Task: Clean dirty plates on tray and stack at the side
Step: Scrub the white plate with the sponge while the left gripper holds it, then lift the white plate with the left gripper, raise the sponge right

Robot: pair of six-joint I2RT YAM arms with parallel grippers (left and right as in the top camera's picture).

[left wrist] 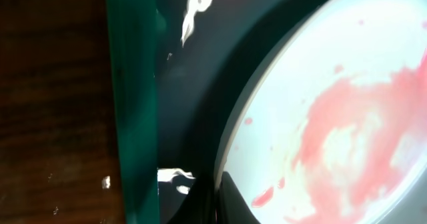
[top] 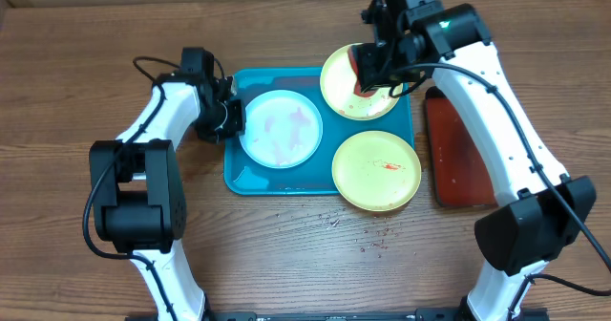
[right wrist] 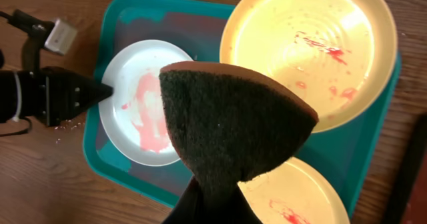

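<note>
Wooden desk (top: pixel 286 254) carries the teal tray (top: pixel 250 176) of three red-smeared plates: blue-white plate (top: pixel 280 128) left, far plate (top: pixel 336 77) and near plate (top: pixel 376 171) right. The right tool (top: pixel 372 58), clamped on a dark sponge (right wrist: pixel 227 124), hangs over the far plate. The left tool (top: pixel 229 120), tips together, touches the blue-white rim. The step looks like scrubbing; next, lift the blue-white plate by its rim.

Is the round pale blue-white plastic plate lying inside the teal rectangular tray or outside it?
Inside: the pale blue-white plate sits on the teal tray, within its raised rim.
</note>
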